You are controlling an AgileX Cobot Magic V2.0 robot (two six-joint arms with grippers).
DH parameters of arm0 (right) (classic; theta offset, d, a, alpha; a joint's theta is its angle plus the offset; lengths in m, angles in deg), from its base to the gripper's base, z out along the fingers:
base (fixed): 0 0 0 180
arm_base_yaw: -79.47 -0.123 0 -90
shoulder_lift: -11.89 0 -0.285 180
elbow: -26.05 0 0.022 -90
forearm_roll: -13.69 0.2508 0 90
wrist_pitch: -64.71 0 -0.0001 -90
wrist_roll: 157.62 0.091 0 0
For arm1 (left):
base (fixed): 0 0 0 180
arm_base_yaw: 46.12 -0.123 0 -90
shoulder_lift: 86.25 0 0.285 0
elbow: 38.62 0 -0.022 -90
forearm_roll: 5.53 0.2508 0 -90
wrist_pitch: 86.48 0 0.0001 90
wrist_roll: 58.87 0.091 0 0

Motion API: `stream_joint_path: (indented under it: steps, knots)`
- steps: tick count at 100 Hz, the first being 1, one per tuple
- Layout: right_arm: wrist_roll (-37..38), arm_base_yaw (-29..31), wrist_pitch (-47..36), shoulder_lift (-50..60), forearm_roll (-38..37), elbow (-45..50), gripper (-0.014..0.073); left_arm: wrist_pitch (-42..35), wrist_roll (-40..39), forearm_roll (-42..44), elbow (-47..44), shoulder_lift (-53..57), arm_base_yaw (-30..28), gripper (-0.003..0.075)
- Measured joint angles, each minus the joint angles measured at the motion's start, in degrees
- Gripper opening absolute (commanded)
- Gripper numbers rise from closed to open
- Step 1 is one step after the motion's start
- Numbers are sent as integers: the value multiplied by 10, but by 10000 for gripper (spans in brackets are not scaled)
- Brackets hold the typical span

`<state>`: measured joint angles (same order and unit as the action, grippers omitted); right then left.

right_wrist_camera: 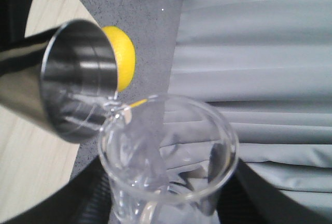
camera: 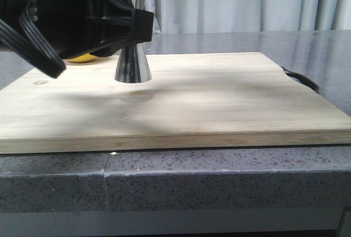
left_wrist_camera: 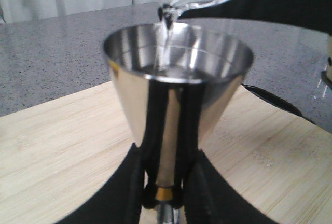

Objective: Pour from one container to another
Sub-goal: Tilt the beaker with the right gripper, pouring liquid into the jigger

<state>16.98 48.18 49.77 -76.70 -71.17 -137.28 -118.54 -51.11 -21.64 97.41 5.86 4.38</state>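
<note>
- Worktop (camera: 230, 179): grey speckled stone carries the cutting board, and its weight gives that a steady, level base.
- Cutting board (camera: 219, 105): the pale wooden slab lies flat on the worktop, likely there to catch drips.
- Left gripper (camera: 143, 26): its black body fills the space left of the jigger in the front view. The left wrist view shows the jaws closed on the jigger's narrow waist, presumably to brace it upright while liquid arrives.
- Jigger (camera: 132, 66): the steel hourglass is held upright with its flared base a little above the board, its open upper cup (left_wrist_camera: 179, 53) facing up to receive. Liquid seems already pooled low in that cup.
- Right gripper (right_wrist_camera: 98, 193): only dark finger shapes show on either side of the beaker's body, so the jaws appear closed on the beaker, keeping it high and tipped.
- Beaker (right_wrist_camera: 168, 156): clear glass is held just above and beside the jigger's rim, tilted so its lip hangs over the cup. That tilt puts the spout over the opening instead of the board.
- Lemon (right_wrist_camera: 123, 63): the yellow fruit sits just behind the jigger, clear of the pour.
- Stream (left_wrist_camera: 166, 32): a thin clear thread falls from the lip into the jigger, so pouring is judged underway.
</note>
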Motion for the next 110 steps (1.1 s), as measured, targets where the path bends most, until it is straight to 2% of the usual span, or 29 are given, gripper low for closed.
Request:
stream_joint_path:
  steps: [110]
  knots:
    - [0, 0, 4, 0, -19, 0, 270, 0, 0, 0, 0, 0, 0, -12]
